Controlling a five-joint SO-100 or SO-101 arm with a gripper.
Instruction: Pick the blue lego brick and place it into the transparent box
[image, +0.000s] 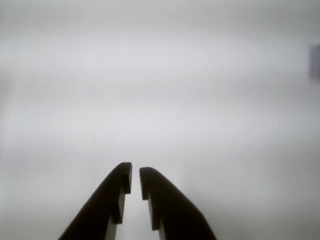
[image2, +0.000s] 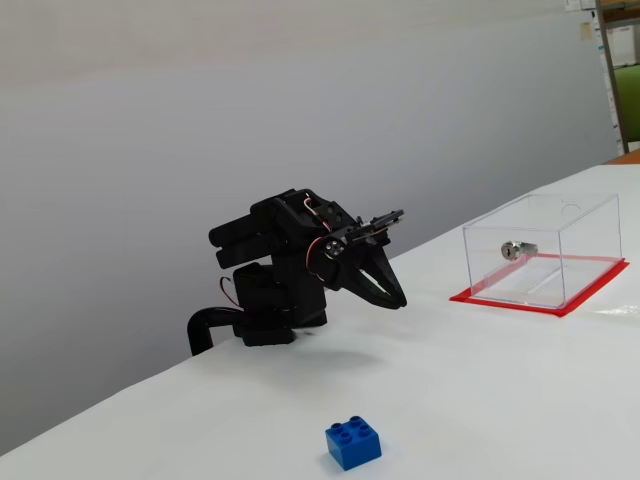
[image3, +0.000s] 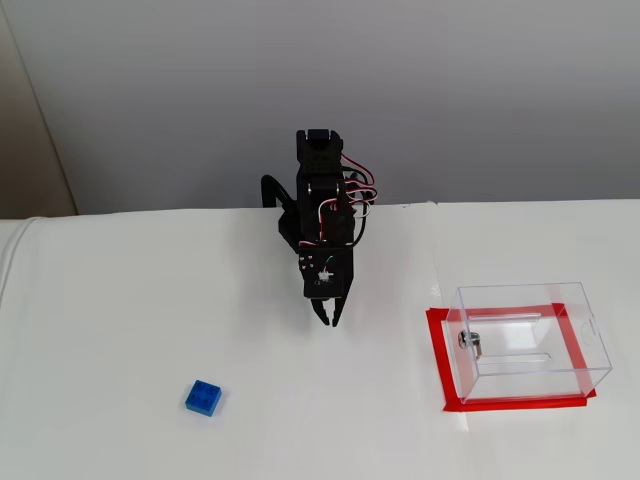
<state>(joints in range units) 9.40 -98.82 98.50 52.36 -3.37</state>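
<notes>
The blue lego brick (image2: 353, 441) (image3: 204, 398) lies on the white table, studs up, well away from the arm. In a fixed view it is to the lower left of my gripper (image3: 328, 321). My gripper (image2: 400, 303) hangs folded near the arm's base, tips pointing down just above the table, shut with nothing in it. The transparent box (image2: 585, 225) (image3: 530, 292) stands on its red base sheet to the right, with a silver lock (image2: 517, 249) on its side. The wrist view shows the gripper (image: 135, 170) over blurred white table; the brick's edge shows at the right, and the box is out of that view.
The black arm base (image2: 265, 315) sits at the table's back edge against a grey wall. The brick shows as a faint grey patch (image: 315, 60) at the wrist view's right edge. White tabletop lies between brick, gripper and box.
</notes>
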